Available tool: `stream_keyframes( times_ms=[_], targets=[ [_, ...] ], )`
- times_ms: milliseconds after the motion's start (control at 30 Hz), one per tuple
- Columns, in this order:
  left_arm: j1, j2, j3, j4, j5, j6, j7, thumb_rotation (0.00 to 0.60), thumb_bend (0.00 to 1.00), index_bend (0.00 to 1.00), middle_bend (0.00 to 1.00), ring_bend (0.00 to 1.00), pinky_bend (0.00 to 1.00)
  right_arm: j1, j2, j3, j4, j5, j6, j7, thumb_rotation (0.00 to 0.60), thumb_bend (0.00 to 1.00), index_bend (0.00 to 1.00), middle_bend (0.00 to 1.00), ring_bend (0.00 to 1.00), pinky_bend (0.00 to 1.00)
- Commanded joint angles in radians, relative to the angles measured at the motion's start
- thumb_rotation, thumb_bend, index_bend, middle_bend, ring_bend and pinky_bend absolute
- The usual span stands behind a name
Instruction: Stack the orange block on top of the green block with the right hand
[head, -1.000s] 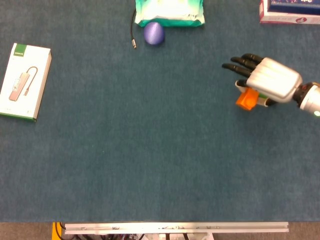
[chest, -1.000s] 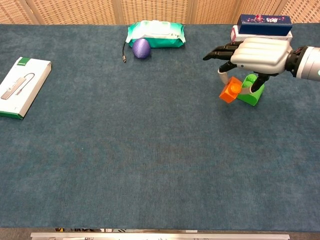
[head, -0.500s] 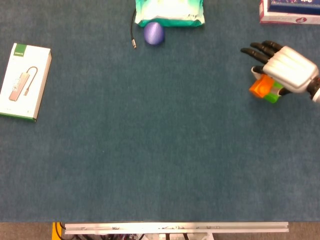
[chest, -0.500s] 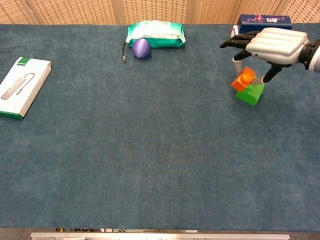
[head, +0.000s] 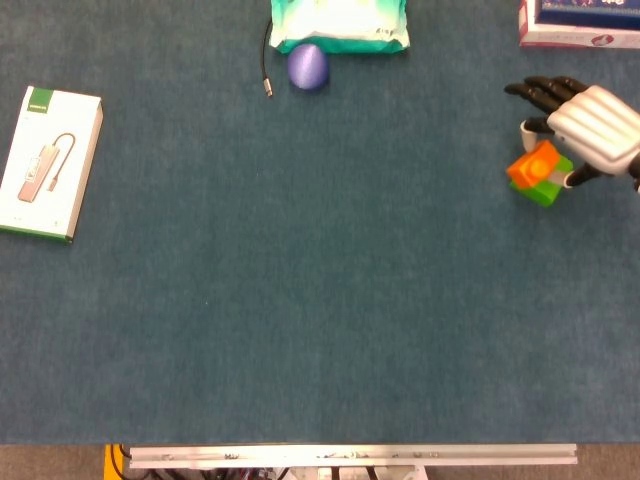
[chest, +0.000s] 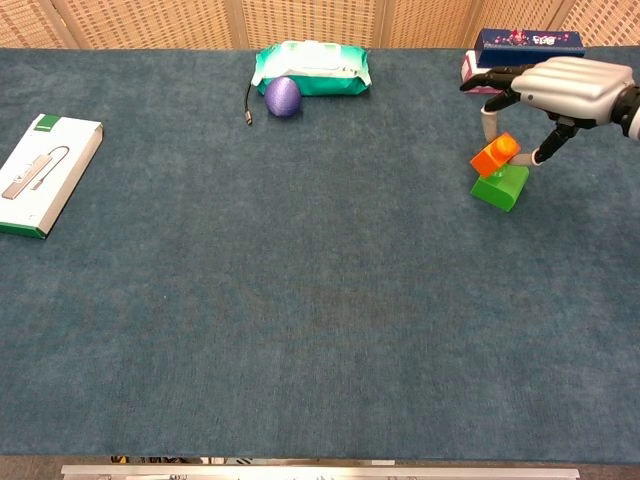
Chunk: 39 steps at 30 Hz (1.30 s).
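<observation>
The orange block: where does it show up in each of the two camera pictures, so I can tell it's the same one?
Head view: the orange block is near the right edge, upper part, on the green block, held by the right hand.
Chest view: the orange block is at upper right, tilted on the green block, under the right hand.
Shared landmark: the purple ball beside the wipes pack, top centre.

The silver right hand (head: 592, 135) runs off the head view's right edge (wrist unseen), and hides part of the small green block (head: 545, 190); the dark blue box (head: 580, 15) is cropped at top.
</observation>
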Motion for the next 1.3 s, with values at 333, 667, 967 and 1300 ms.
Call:
stream_keyframes(
  times_ms=[333, 667, 967, 1300],
  targets=[
    [-0.004, -0.004, 0.0, 0.006, -0.007, -0.009, 0.009, 0.6, 0.0, 0.05, 0.28, 0.25, 0.54, 0.016, -0.013, -0.019, 0.071, -0.043, -0.015, 0.133, 0.6, 0.21, 0.52, 0.09, 0.0, 0.14],
    [-0.008, -0.016, -0.006, 0.014, -0.025, -0.013, 0.04, 0.6, 0.0, 0.05, 0.28, 0.25, 0.54, 0.038, 0.001, -0.067, 0.087, -0.127, 0.022, 0.177, 0.6, 0.21, 0.52, 0.1, 0.0, 0.14],
    [-0.019, -0.026, -0.017, 0.031, -0.057, -0.039, 0.054, 0.6, 0.0, 0.05, 0.28, 0.25, 0.54, 0.044, -0.022, -0.098, 0.187, -0.174, 0.078, 0.263, 0.6, 0.21, 0.52, 0.11, 0.0, 0.14],
    [-0.029, -0.035, -0.023, 0.052, -0.08, -0.065, 0.062, 0.6, 0.0, 0.05, 0.28, 0.25, 0.54, 0.052, -0.042, -0.132, 0.296, -0.202, 0.1, 0.354, 0.6, 0.21, 0.52, 0.11, 0.0, 0.14]
  ],
)
